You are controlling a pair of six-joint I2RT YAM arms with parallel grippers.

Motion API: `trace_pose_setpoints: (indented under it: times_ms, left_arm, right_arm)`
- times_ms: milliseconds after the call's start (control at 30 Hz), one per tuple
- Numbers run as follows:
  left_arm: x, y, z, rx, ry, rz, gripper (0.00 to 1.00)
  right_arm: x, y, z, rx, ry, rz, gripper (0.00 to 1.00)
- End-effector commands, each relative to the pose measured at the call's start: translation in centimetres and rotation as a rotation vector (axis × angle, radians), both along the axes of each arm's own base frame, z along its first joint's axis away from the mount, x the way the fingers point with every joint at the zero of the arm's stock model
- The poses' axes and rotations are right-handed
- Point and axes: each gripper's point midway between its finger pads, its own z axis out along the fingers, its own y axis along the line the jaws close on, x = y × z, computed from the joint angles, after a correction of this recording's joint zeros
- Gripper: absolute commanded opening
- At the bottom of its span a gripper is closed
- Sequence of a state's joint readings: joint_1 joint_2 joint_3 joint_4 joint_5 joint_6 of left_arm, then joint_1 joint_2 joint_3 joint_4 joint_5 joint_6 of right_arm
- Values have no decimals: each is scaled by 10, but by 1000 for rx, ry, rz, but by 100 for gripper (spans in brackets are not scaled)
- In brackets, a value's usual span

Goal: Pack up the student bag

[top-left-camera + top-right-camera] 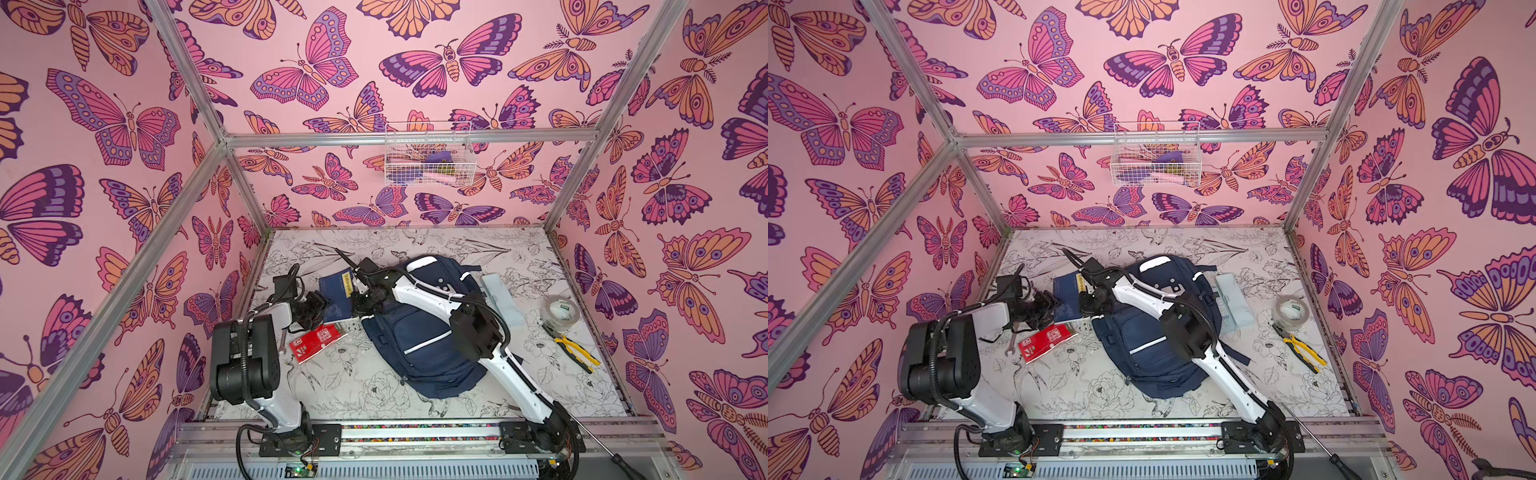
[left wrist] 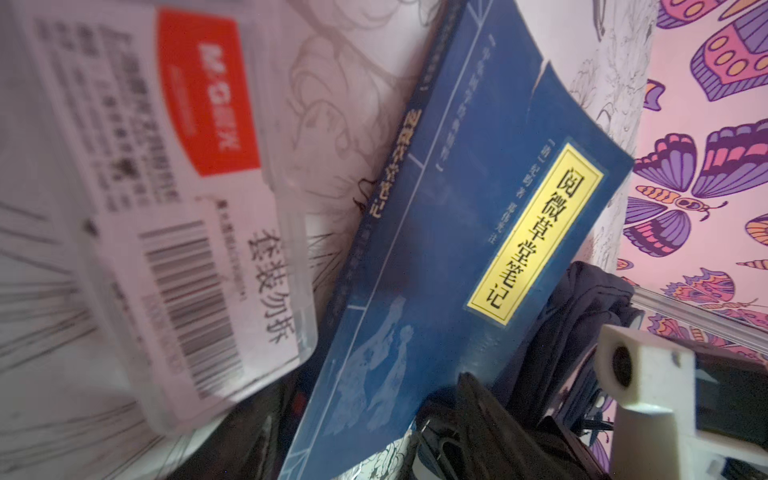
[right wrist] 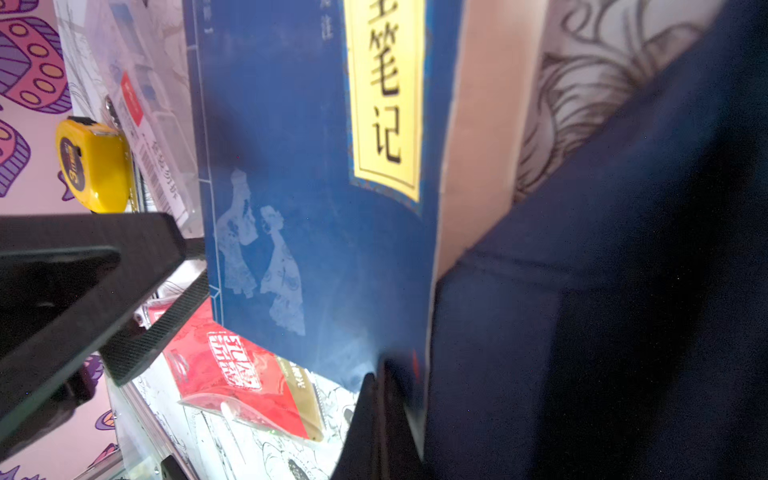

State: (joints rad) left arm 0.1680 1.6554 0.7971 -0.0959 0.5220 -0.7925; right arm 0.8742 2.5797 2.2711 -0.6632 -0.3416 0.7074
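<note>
- Much of the student bag [image 1: 419, 349] is hidden under my right arm; it is navy fabric and lies flat mid-table [image 1: 353, 399].
- Right gripper [image 1: 359, 305]: jaws together at the blue book's [image 1: 334, 291] corner. I cannot tell whether they pinch its cover.
- Left gripper [image 1: 318, 307]: jaws apart, holding nothing, just beside the book.
- Glossy red packet [image 1: 318, 341] lies nearby. The clear plastic case [image 2: 174, 199] is blurred.

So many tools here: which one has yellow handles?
The pliers, right of the student bag; the wrench is bare metal, the screwdriver has a black handle.
</note>
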Motion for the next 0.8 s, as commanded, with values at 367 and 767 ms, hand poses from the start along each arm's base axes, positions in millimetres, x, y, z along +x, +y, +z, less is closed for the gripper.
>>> trace_pose_setpoints:
  times_ms: [367, 767]
  left_arm:
    - [15, -51, 47, -255, -214, -157, 41]
    - [18, -60, 42, -329, -216, -162, 28]
  right_arm:
    - [-15, -33, -66, -151, 148, -29, 0]
    - [-15, -35, -69, -153, 157, -35, 0]
